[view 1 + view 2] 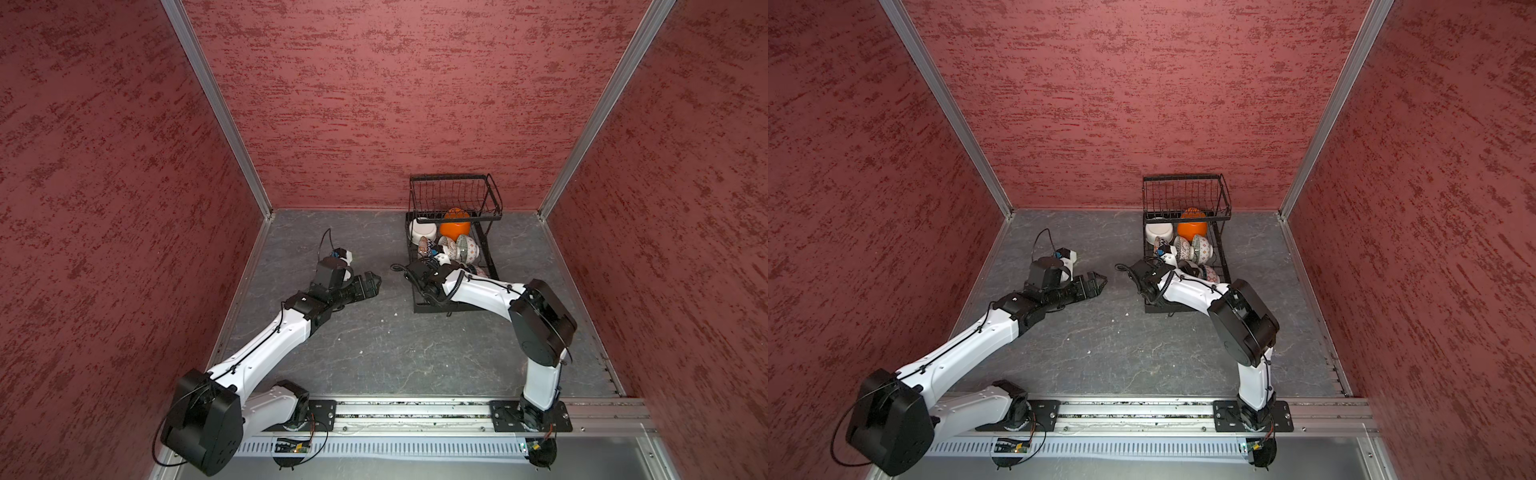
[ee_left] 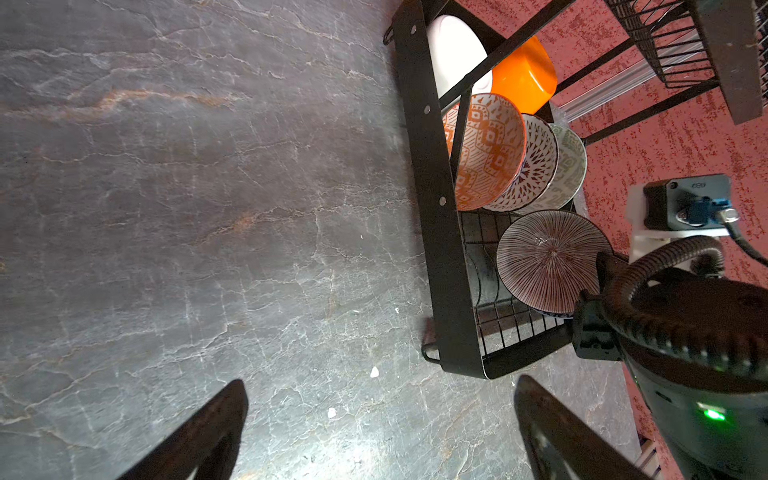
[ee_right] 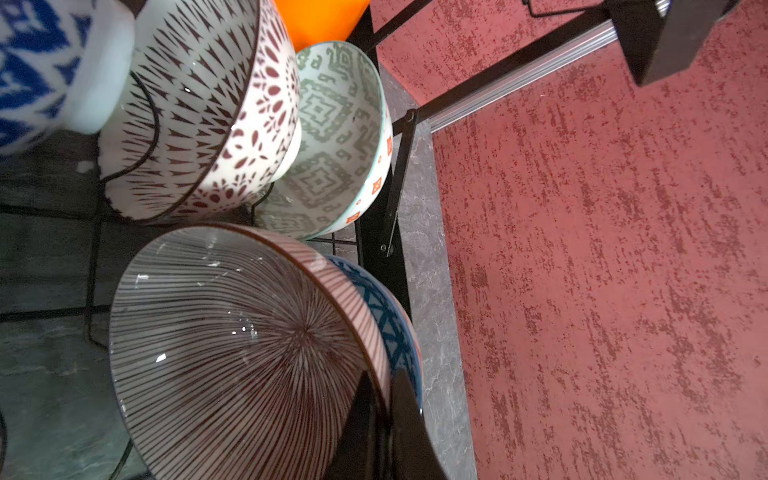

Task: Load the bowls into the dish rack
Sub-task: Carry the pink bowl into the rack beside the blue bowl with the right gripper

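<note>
- The left gripper (image 1: 371,285) hangs low over the table (image 1: 374,353). Its two fingers are wide apart and hold nothing.
- The rack (image 2: 432,158) is near this gripper, just past its fingertips and off to one side.
- I see no bowl on the table, so I think this gripper has no job right now. It does best to wait there, out of the way.
- Far ahead of the right gripper (image 3: 384,384), at the back end of the rack, stand a white bowl (image 2: 453,50) and an orange bowl (image 2: 523,70).
- Closer to that gripper, three patterned bowls (image 2: 536,162) lean on each other in a row.
- The right gripper is pinched tight on the rim of the striped bowl (image 3: 232,340), one finger inside and one outside.
- This bowl stands on its edge at the near end of the rack, right at the fingertips.
- A blue bowl (image 3: 386,307) sits close behind the striped bowl, on the outer finger's side. I cannot tell if they touch.
- I also cannot tell if the striped bowl's low edge rests on the wires yet.
- I think the job now is to set this bowl down and let go.
- To do it well, go down slowly until the bowl stops on the wires.
- Let it lean softly on the blue bowl, with no bump.
- Open the fingers only a little at first, and check that the bowl stays put.
- Then pull straight back the way the fingers point, so they do not drag the rim or knock the row ahead.
</note>
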{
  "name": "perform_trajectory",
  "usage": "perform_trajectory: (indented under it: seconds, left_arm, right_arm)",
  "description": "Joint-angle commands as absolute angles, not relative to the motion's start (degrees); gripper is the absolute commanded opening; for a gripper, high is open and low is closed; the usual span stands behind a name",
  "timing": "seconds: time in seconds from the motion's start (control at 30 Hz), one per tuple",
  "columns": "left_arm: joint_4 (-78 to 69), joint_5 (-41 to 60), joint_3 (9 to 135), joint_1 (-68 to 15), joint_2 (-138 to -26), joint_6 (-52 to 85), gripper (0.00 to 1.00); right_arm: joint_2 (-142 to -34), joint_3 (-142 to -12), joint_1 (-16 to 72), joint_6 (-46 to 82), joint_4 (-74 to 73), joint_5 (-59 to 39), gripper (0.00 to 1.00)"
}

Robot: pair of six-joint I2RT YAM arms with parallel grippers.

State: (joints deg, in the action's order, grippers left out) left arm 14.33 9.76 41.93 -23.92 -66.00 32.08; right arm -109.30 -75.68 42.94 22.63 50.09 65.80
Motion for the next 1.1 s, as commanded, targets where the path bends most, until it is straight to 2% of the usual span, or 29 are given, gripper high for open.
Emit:
perform_trajectory:
  seconds: [0.0, 0.7, 1.07]
  left_arm:
    - [12.7, 11.5, 41.3, -23.1, -65.9, 30.9, 1.00]
    - [11.6, 13.3, 40.3, -21.4, -66.0, 31.2, 1.00]
    - [11.6, 13.6, 40.4, -21.1, -66.3, 31.3, 1.00]
  right_arm:
    - [-110.1, -78.0, 43.3, 26.3, 52.3, 71.3, 0.00]
    - [-115.6, -79.4, 44.6, 27.3, 52.6, 71.5, 0.00]
    - [-116.8, -79.8, 46.3, 23.6, 48.0, 67.7, 0.00]
